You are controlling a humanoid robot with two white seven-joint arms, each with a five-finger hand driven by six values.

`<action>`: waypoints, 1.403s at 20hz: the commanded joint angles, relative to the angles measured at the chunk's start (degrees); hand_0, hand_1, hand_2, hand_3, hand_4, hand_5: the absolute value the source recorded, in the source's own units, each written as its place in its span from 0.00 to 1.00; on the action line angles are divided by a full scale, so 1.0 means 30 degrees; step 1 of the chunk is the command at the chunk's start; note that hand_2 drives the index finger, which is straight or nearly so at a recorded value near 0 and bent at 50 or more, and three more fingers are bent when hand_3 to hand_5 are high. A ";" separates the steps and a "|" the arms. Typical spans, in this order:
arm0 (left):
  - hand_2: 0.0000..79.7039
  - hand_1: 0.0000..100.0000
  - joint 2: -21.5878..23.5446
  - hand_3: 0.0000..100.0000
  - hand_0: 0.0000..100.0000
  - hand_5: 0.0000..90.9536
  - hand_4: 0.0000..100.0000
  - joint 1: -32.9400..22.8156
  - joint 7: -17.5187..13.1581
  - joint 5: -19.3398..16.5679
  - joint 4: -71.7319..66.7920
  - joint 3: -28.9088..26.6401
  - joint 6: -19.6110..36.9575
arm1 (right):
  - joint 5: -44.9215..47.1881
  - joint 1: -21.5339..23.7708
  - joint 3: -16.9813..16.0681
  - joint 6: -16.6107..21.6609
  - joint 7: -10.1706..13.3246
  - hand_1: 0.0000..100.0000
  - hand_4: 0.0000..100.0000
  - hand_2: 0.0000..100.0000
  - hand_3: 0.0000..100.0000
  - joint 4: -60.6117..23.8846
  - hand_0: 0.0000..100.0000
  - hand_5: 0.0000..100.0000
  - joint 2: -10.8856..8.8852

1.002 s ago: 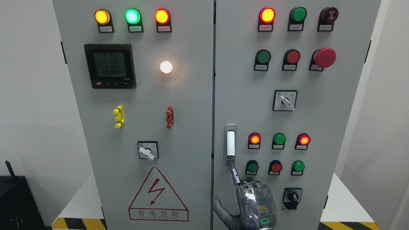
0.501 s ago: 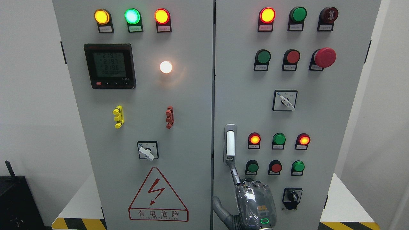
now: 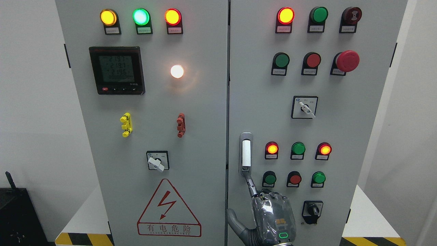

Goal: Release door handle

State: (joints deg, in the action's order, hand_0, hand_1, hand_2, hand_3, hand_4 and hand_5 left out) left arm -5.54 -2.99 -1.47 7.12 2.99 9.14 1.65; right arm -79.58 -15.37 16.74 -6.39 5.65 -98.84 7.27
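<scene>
The slim white-and-silver swing handle (image 3: pixel 246 153) sits upright in its recess near the left edge of the grey metal cabinet's right door (image 3: pixel 355 130), just left of the lit red lamp (image 3: pixel 272 148). The robot's grey right hand (image 3: pixel 273 215) is below it, index finger (image 3: pixel 252 187) stretched up so its tip touches the handle's lower end, the other fingers curled in and the thumb held out to the left, gripping nothing. The handle looks rigid, smooth and probably sprung, so the finger should come off that lower end straight, without dragging.

A red mushroom button (image 3: pixel 347 61) sits above a rotary switch (image 3: pixel 305 107).
</scene>
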 commanded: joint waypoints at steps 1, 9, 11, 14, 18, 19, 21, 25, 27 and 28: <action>0.06 0.00 0.0000 0.11 0.00 0.00 0.00 0.0000 -0.0007 0.0000 0.0000 0.0000 -0.0023 | 0.0012 -0.0004 0.0016 0.0022 -0.0036 0.24 0.76 0.20 0.81 -0.0832 0.31 0.73 0.0007; 0.06 0.00 0.0000 0.11 0.00 0.00 0.00 0.0000 -0.0007 0.0000 0.0000 0.0000 0.0006 | 0.0012 -0.0004 0.0016 0.0080 0.0374 0.25 0.75 0.23 0.80 -0.0949 0.31 0.73 0.0007; 0.06 0.00 0.0000 0.11 0.00 0.00 0.00 0.0000 -0.0007 0.0000 0.0000 0.0000 -0.0023 | 0.0042 -0.0004 0.0016 0.0080 0.0374 0.25 0.75 0.23 0.80 -0.1125 0.31 0.73 0.0007; 0.06 0.00 0.0000 0.11 0.00 0.00 0.00 0.0000 -0.0007 0.0000 0.0000 0.0000 -0.0023 | 0.0042 -0.0004 -0.0013 0.0080 0.0345 0.26 0.74 0.23 0.80 -0.1242 0.31 0.73 0.0007; 0.06 0.00 0.0000 0.11 0.00 0.00 0.00 0.0000 -0.0007 0.0000 0.0000 0.0000 0.0006 | 0.0042 0.0025 -0.0013 0.0080 0.0345 0.27 0.74 0.23 0.79 -0.1272 0.31 0.73 0.0036; 0.06 0.00 0.0000 0.11 0.00 0.00 0.00 0.0000 -0.0007 0.0000 0.0000 0.0000 -0.0023 | 0.0071 0.0025 -0.0013 0.0080 0.0374 0.27 0.74 0.24 0.79 -0.1272 0.32 0.73 0.0036; 0.06 0.00 0.0000 0.11 0.00 0.00 0.00 0.0000 -0.0007 0.0000 0.0000 0.0000 -0.0023 | 0.0129 0.0083 -0.0042 0.0109 0.0403 0.29 0.74 0.24 0.79 -0.1446 0.33 0.73 0.0036; 0.06 0.00 0.0000 0.11 0.00 0.00 0.00 0.0000 -0.0007 0.0000 0.0000 0.0000 -0.0023 | 0.0159 0.0171 -0.0043 0.0226 0.0315 0.30 0.74 0.29 0.79 -0.2090 0.36 0.72 0.0036; 0.06 0.00 0.0000 0.11 0.00 0.00 0.00 0.0000 -0.0007 0.0000 0.0000 0.0000 0.0006 | 0.0159 0.0434 -0.0043 0.0285 0.0257 0.30 0.73 0.33 0.79 -0.2471 0.37 0.72 0.0036; 0.06 0.00 0.0000 0.11 0.00 0.00 0.00 0.0000 -0.0007 0.0000 0.0000 0.0000 -0.0023 | 0.0159 0.0609 -0.0043 0.0315 0.0257 0.30 0.73 0.38 0.79 -0.2647 0.37 0.71 0.0036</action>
State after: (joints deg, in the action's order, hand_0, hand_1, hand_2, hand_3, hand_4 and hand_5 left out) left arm -5.53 -2.99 -1.47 7.12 2.99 9.14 1.66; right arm -79.19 -14.75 16.66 -5.67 6.94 -103.38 7.34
